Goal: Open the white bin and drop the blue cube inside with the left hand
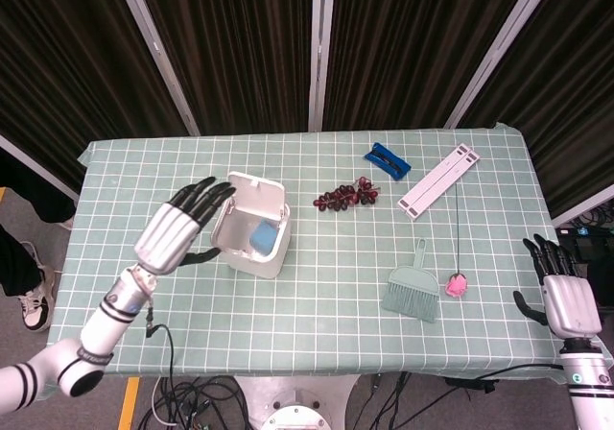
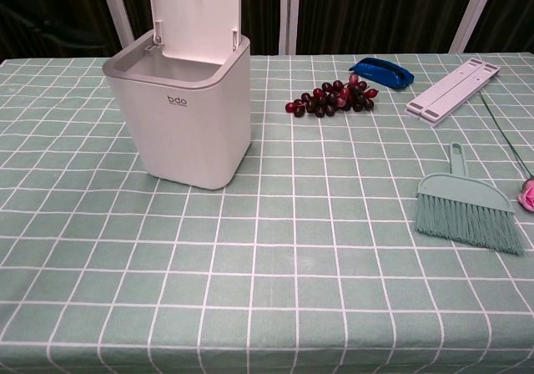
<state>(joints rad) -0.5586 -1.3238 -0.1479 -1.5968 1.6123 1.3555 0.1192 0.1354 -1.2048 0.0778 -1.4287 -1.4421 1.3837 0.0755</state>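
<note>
— Where is your cube [image 1: 261,235] right now?

— It lies inside the white bin [image 1: 251,226], down on the floor of it. You can see it from the head camera only; from the chest camera the bin's wall [image 2: 185,115] hides it.

— And the bin's lid?

— Your lid [image 2: 194,13] stands upright, hinged at the back edge, so the mouth of the bin is open.

— What about your left hand?

— Your left hand [image 1: 177,231] is just beside the bin, on its left side, raised off the table. Its fingers [image 1: 203,195] are spread apart and hold nothing. Whether a fingertip touches the bin's wall, you cannot tell from up here. The chest camera shows this hand only dimly, at its top left.

— And your right hand?

— Your right hand [image 1: 560,289] hangs well apart from everything, over the table's right edge. Its fingers point forward, slightly apart, with nothing in them.

— What else is on your tablecloth [image 1: 317,315]?

— A bunch of dark grapes [image 2: 332,97] sits to the right of the bin. Behind it lies a blue clip [image 2: 382,72], and further right a long white folding stand [image 2: 453,89]. Near the right edge you have a green hand brush [image 2: 470,204], with a pink flower [image 1: 457,283] on a thin stem just beside it.
</note>
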